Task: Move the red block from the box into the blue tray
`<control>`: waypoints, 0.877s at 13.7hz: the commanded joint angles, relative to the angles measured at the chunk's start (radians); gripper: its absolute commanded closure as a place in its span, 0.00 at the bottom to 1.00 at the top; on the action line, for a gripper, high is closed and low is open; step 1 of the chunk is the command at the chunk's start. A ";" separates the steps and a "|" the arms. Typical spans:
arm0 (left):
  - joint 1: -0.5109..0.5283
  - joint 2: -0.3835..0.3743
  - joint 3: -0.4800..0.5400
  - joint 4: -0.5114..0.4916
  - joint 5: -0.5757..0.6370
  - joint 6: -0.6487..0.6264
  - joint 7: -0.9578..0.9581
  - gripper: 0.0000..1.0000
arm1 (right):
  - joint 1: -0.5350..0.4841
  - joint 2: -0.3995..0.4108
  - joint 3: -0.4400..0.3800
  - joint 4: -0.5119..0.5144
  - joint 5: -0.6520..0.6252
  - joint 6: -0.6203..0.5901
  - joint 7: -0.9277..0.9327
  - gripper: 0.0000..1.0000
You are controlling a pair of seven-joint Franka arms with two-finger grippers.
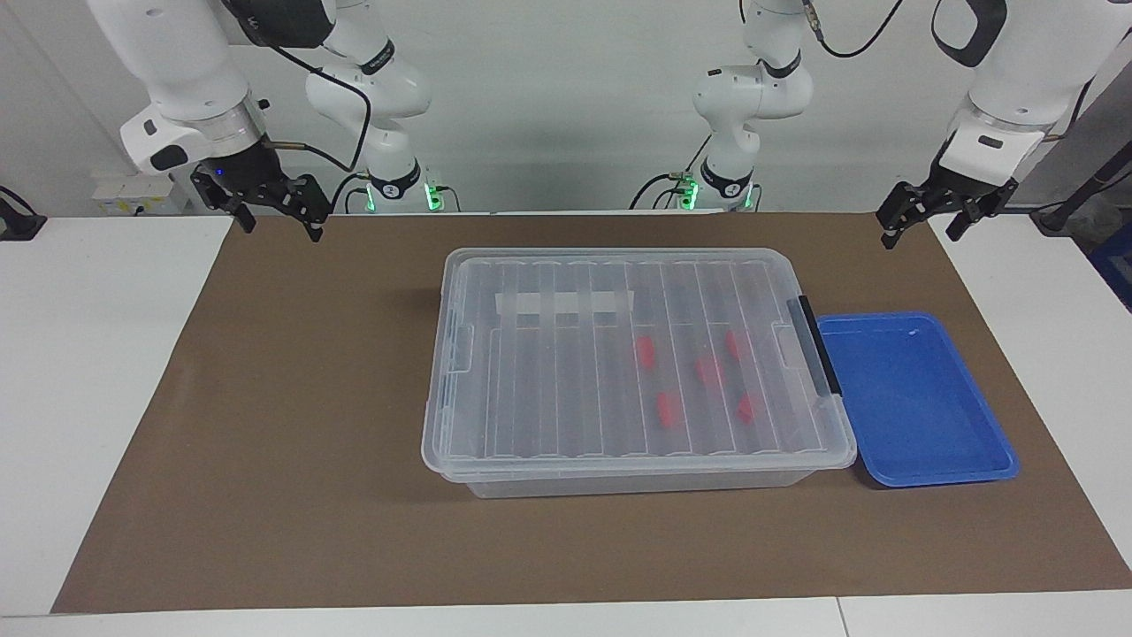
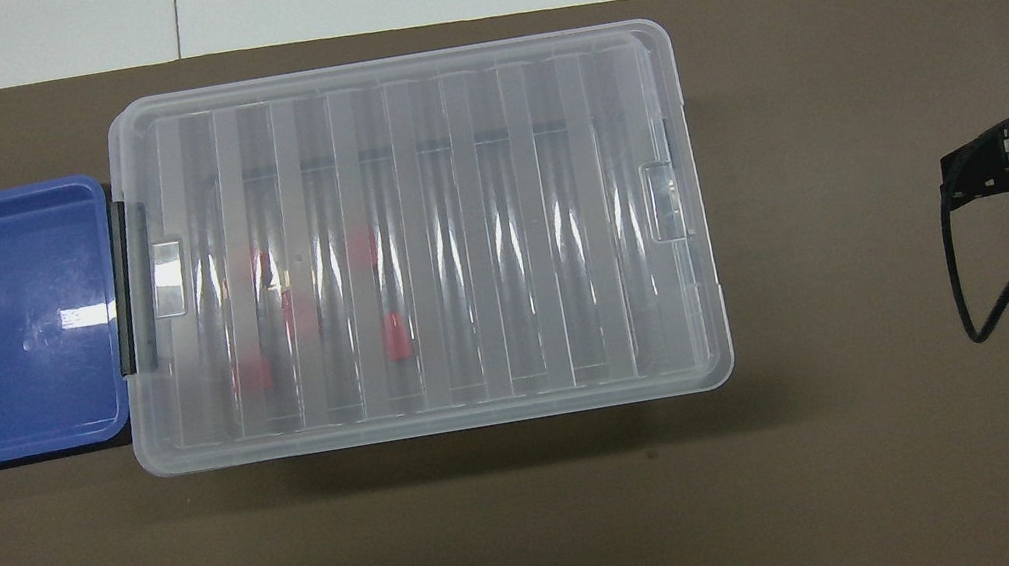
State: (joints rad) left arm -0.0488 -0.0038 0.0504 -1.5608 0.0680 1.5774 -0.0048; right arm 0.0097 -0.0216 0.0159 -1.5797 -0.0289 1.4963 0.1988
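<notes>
Red blocks, five of them, lie right of centre frame inside the lidded box, long axes roughly up-frame. Blue tray touches its clip end. Left gripper and right gripper hang open at the upper corners, waiting. Step one, I'd say: unclip the lid.

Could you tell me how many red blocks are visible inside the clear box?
5, all under the closed lid at the blue tray's end.
</notes>
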 commanded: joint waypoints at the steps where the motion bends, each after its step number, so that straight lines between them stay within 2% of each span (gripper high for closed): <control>1: -0.008 -0.025 0.012 -0.028 -0.013 0.003 0.003 0.00 | -0.011 -0.031 0.003 -0.037 0.017 0.019 -0.009 0.00; 7: -0.008 -0.025 0.012 -0.028 -0.013 0.003 0.003 0.00 | -0.011 -0.040 0.003 -0.063 0.017 0.027 -0.009 0.00; 9: -0.008 -0.025 0.011 -0.028 -0.013 0.003 0.003 0.00 | -0.010 -0.079 0.003 -0.167 0.017 0.178 -0.004 0.00; 12: -0.008 -0.025 0.012 -0.028 -0.013 0.003 0.003 0.00 | 0.003 -0.087 0.004 -0.209 0.017 0.212 -0.001 0.00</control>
State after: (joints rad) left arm -0.0488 -0.0038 0.0504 -1.5608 0.0680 1.5774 -0.0048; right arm 0.0110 -0.0608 0.0169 -1.7178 -0.0273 1.6699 0.1988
